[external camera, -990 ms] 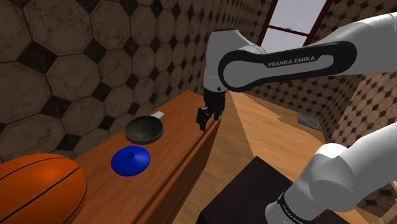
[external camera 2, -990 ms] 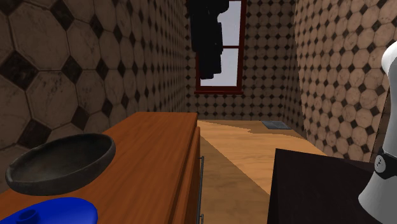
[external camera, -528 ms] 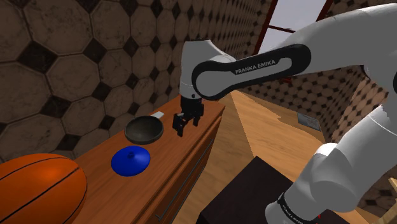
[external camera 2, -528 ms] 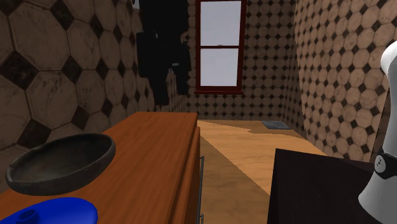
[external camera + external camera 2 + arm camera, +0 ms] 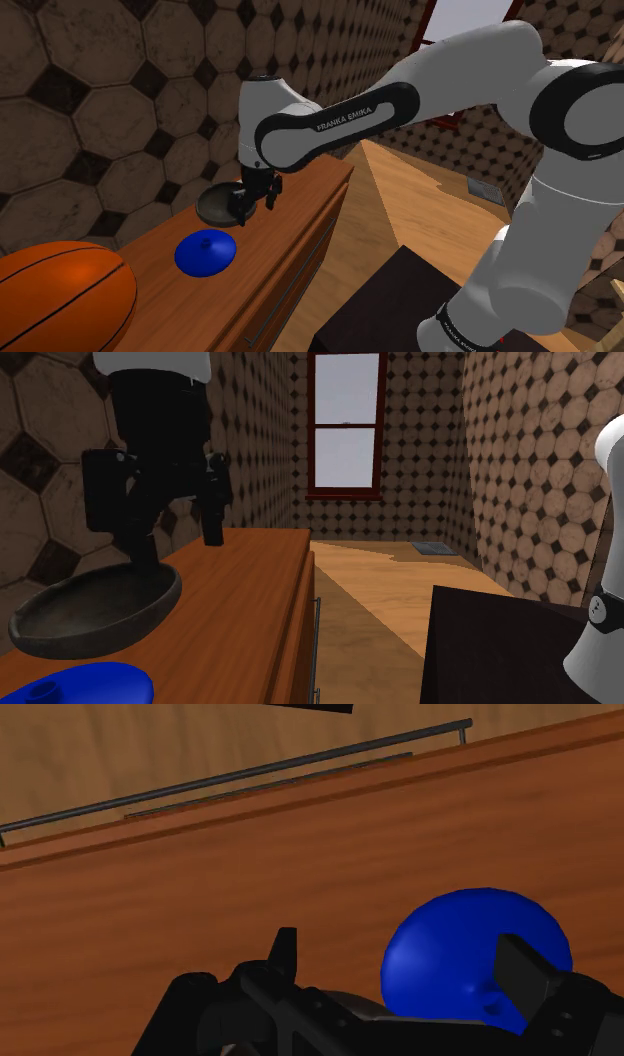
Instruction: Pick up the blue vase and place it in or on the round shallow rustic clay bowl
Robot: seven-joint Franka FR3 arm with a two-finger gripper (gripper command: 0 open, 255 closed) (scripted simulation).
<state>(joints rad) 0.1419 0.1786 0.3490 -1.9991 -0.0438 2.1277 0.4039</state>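
On the wooden dresser top (image 5: 296, 212) lie one blue vase (image 5: 205, 252), one dark bowl (image 5: 214, 206) just beside it and one basketball (image 5: 60, 295); the one gripper (image 5: 254, 205) hangs over the bowl, jaws apart, empty

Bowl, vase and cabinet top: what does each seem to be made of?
Bowl: dark grey-brown, matte and slightly mottled; it could be clay or stoneware.
Blue vase: saturated blue, smooth with a soft highlight; perhaps glazed ceramic or plastic, the look leaves it open.
Cabinet top: reddish-brown wood with visible grain streaks and a low sheen.
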